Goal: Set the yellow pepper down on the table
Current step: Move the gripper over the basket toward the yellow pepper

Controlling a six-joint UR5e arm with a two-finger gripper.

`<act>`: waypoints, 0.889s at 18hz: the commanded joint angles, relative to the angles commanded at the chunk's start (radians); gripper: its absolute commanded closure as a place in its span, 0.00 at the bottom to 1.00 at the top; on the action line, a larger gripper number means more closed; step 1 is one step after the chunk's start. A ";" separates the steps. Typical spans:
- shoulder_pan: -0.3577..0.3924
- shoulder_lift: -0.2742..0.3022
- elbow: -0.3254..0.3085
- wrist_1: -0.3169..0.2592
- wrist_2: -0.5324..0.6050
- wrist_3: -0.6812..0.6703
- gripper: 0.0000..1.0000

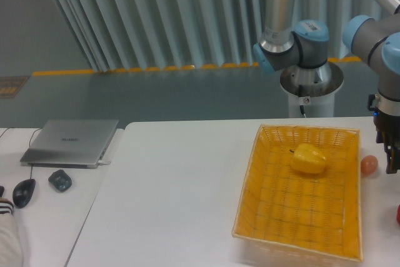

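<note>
The yellow pepper (309,159) lies inside the yellow woven basket (262,173), in its far half, with its short stem pointing left. The basket stands on the white table (175,198) at the right. My gripper (392,166) hangs at the right edge of the frame, pointing down, to the right of the basket and just beyond a small orange-pink ball (369,165). It holds nothing that I can see. The frame edge cuts it off, so its jaws cannot be read.
A closed grey laptop (70,142) and two computer mice (60,180) (24,192) lie on the neighbouring desk at the left. A red object (398,214) peeks in at the right edge. A sleeve (6,236) shows at the bottom left.
</note>
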 joint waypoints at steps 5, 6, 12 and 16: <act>-0.005 0.009 0.000 -0.002 0.002 0.003 0.00; -0.006 0.011 -0.002 -0.003 0.000 0.005 0.00; -0.043 0.037 -0.057 0.037 -0.003 -0.015 0.00; -0.077 0.063 -0.067 0.048 -0.002 -0.008 0.00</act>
